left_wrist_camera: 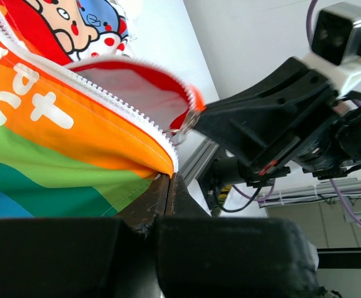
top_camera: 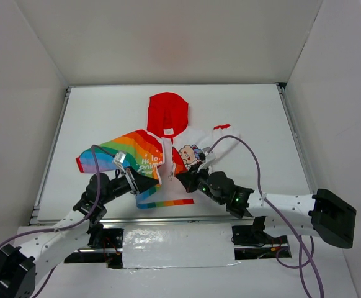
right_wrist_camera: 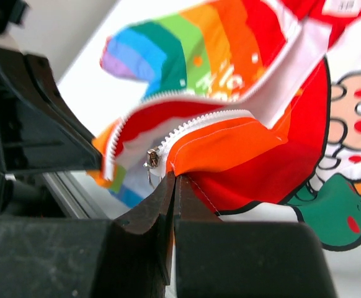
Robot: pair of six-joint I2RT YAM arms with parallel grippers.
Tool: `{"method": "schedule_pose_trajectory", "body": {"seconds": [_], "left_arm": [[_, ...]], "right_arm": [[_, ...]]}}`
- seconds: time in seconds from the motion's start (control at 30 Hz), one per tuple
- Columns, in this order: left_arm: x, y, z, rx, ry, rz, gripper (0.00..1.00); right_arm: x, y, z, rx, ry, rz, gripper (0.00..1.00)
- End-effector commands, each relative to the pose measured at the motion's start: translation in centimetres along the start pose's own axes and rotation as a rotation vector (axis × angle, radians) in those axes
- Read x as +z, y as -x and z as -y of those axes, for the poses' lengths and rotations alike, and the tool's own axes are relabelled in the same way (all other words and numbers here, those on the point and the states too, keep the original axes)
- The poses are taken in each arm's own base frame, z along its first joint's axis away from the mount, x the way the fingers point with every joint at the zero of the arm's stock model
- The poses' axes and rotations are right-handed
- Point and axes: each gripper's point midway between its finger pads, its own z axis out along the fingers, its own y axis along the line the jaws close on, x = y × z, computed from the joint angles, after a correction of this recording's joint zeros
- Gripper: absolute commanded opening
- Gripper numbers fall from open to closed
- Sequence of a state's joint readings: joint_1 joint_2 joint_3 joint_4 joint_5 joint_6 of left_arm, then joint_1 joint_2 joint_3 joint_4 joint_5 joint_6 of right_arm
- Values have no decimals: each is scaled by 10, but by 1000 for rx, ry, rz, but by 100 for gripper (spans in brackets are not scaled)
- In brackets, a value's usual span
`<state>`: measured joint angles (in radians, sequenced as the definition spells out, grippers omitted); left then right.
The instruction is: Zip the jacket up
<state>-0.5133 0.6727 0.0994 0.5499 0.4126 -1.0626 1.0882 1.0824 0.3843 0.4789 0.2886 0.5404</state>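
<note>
Jacket (top_camera: 137, 149) lies open-fronted in the middle of the table (top_camera: 255, 124), with the red hood (top_camera: 168, 112) at the far end, the rainbow half to the left and the white half to the right. Its zipper line runs near to far, from hem to hood.

Both arms meet at the near hem. The left gripper (left_wrist_camera: 170, 177) is pinched tight on the bottom corner of the rainbow half, where the teeth (left_wrist_camera: 112, 99) end. The right gripper (right_wrist_camera: 175, 177) is clamped on the facing edge, close to its right.

The slider (right_wrist_camera: 151, 158) sits just left of the right fingertips, so the right arm looks better placed to draw it away toward the hood.

The top view gives the layout but shows the slider only small between the grippers. The right wrist view shows it plainly. Whether both rows of teeth are already seated in it cannot be told.
</note>
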Motion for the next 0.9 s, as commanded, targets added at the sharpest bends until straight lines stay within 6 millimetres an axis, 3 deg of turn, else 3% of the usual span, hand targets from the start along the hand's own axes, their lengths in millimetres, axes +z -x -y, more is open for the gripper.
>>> {"method": "schedule_pose_trajectory", "body": {"seconds": [0.0, 0.07, 0.13, 0.2, 0.27, 0.37, 0.4, 0.53, 0.6, 0.63, 0.7, 0.87], "left_arm": [[2, 17, 20, 84, -47, 40, 0], [3, 19, 21, 97, -42, 44, 0], [3, 20, 22, 103, -38, 41, 0], [3, 20, 21, 113, -27, 34, 0], [2, 21, 19, 122, -9, 36, 0], [1, 24, 17, 128, 13, 49, 0], [1, 25, 17, 130, 15, 53, 0], [2, 27, 16, 142, 26, 56, 0], [3, 27, 16, 144, 31, 51, 0], [3, 27, 15, 147, 38, 50, 0], [2, 28, 15, 150, 44, 50, 0], [1, 34, 19, 177, 46, 63, 0]], "right_arm": [[0, 47, -8, 2, 28, 218, 0], [-4, 60, -16, -7, 73, 283, 0], [-12, 70, -36, -84, 198, 327, 0], [-21, 62, -58, -191, 342, 295, 0], [-19, 55, -66, -292, 394, 226, 0], [6, 59, -31, -256, 150, 194, 0], [12, 66, -7, -229, 2, 224, 0], [20, 74, 15, -181, -154, 268, 0], [9, 93, -5, -157, -39, 374, 0], [4, 80, -13, -177, 49, 354, 0], [-8, 88, -30, -192, 155, 383, 0], [-24, 71, -63, -249, 384, 320, 0]]}}
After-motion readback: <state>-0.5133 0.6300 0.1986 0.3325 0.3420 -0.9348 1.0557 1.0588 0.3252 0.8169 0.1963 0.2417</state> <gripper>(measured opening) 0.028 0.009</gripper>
